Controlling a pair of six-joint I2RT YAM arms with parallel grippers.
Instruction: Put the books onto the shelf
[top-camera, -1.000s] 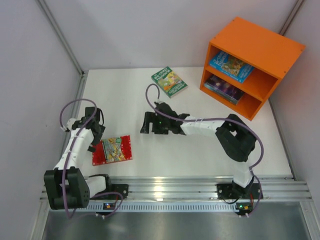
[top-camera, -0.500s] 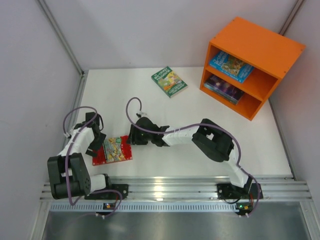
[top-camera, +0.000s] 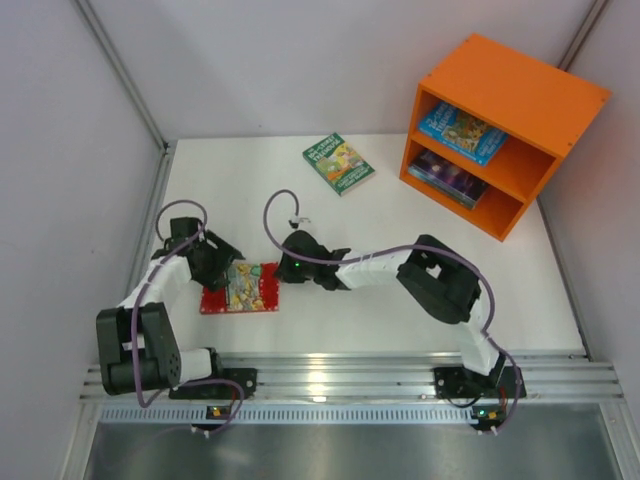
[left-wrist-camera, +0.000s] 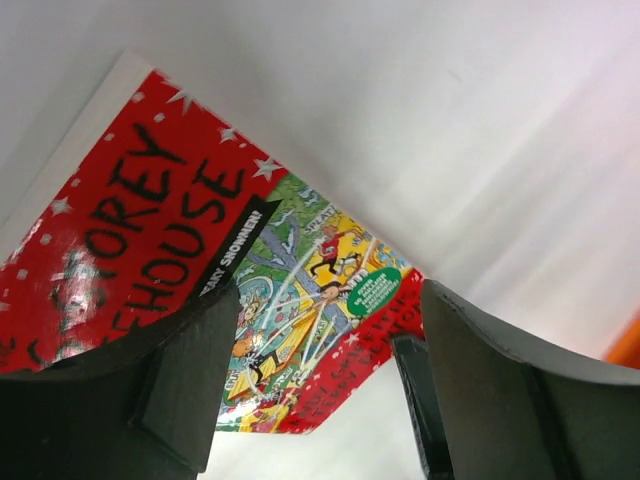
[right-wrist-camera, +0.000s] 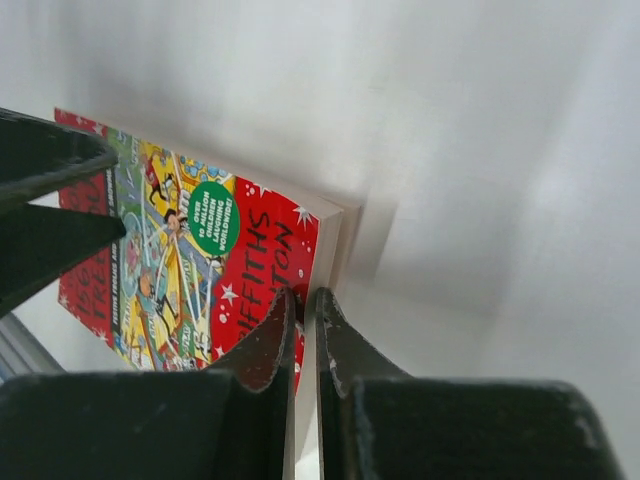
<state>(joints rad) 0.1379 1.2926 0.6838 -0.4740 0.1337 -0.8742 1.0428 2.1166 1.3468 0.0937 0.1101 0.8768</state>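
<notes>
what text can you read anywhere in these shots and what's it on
"OREY", start cut off, on the red book cover
"HOUSE", same cover
"FFITHS", start hidden, same cover
"TON", same cover
black banner and green round sticker on it: only partly readable, "LAUGHING" on the sticker
green book and the books in the shelf: too small to read

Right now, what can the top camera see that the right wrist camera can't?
Only the top camera shows the orange shelf, with a bright blue book in its upper compartment and a dark purple book in the lower one, and the green book lying on the table. Only the right wrist camera shows up close the round green sticker on the red book and the shut right end effector at that book's edge. Both show the red book and the white table.
</notes>
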